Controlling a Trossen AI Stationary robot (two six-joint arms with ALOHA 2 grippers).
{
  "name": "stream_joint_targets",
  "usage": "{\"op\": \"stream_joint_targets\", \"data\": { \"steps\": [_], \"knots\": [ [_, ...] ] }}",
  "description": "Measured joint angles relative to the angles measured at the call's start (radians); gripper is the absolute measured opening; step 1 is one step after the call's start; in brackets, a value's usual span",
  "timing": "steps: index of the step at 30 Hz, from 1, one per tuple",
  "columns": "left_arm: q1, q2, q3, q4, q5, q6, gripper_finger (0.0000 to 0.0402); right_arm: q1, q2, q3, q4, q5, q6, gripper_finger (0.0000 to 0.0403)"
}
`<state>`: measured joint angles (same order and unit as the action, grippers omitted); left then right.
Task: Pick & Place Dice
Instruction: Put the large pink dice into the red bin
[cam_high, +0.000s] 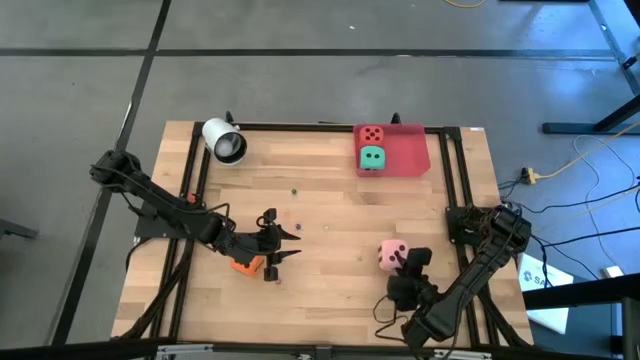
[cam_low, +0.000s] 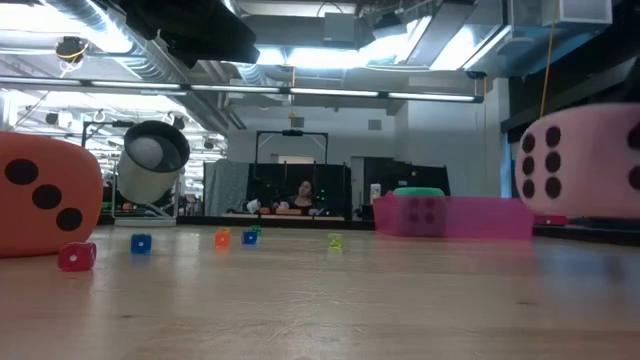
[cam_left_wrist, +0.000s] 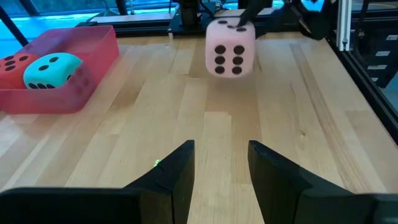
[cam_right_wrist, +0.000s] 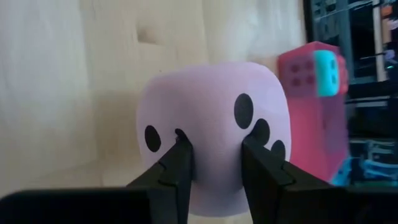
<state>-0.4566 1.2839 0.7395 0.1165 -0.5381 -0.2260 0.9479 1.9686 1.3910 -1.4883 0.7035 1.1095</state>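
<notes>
Fingers of your right gripper (cam_right_wrist: 216, 163) press into the pink die (cam_right_wrist: 211, 127) from both sides, so it is pinching that die, near the front right part of the table (cam_high: 330, 215). You can see the pink die (cam_high: 391, 254) from above too, touching the right gripper (cam_high: 405, 262). It looks soft and squashy, like foam, and I think it is very light. Soft things can bulge and pop out, so squeeze gently and hold it across the middle of two flat sides, not on a corner. It is pale pink with round dark dots and rounded corners; one side shows six dots. Your left gripper (cam_left_wrist: 219, 165) has its fingers apart and holds nothing. From above, the left gripper (cam_high: 272, 245) sits just beside the orange die (cam_high: 247, 264) at the front left of the table, but I cannot tell if they touch. That die is bright orange with dark dots and looks soft too, so take it the same way, on two flat sides. Farther off, at the back right of the table, the red die (cam_high: 372, 134) and the green die (cam_high: 372, 157) already lie side by side in the flat red tray (cam_high: 410, 150). So two big dice look done and two are left. A white cylinder (cam_high: 225, 141) lies on its side at the back left, well apart from the dice.
</notes>
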Motion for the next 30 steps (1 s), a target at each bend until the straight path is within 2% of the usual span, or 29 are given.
{"op": "stream_joint_targets", "data": {
  "steps": [3, 5, 20, 25, 30],
  "knots": [
    [0.0, 0.0, 0.0, 0.0, 0.0, 0.0, 0.0143, -0.007, -0.001, 0.031, -0.082, 0.005, -0.002, 0.0092],
    [0.0, 0.0, 0.0, 0.0, 0.0, 0.0, 0.0143, -0.023, -0.013, 0.035, -0.072, 0.018, -0.049, 0.0092],
    [0.0, 0.0, 0.0, 0.015, 0.006, 0.01, 0.0143, -0.204, -0.255, 0.033, -0.082, 0.28, -0.159, 0.0083],
    [0.0, 0.0, 0.0, 0.015, 0.003, 0.012, 0.0143, -0.336, -0.345, 0.033, -0.082, 0.18, -0.32, 0.0081],
    [0.0, 0.0, 0.0, 0.015, 0.001, 0.012, 0.0143, -0.472, -0.41, 0.033, -0.082, 0.186, -0.502, 0.0078]
  ]
}}
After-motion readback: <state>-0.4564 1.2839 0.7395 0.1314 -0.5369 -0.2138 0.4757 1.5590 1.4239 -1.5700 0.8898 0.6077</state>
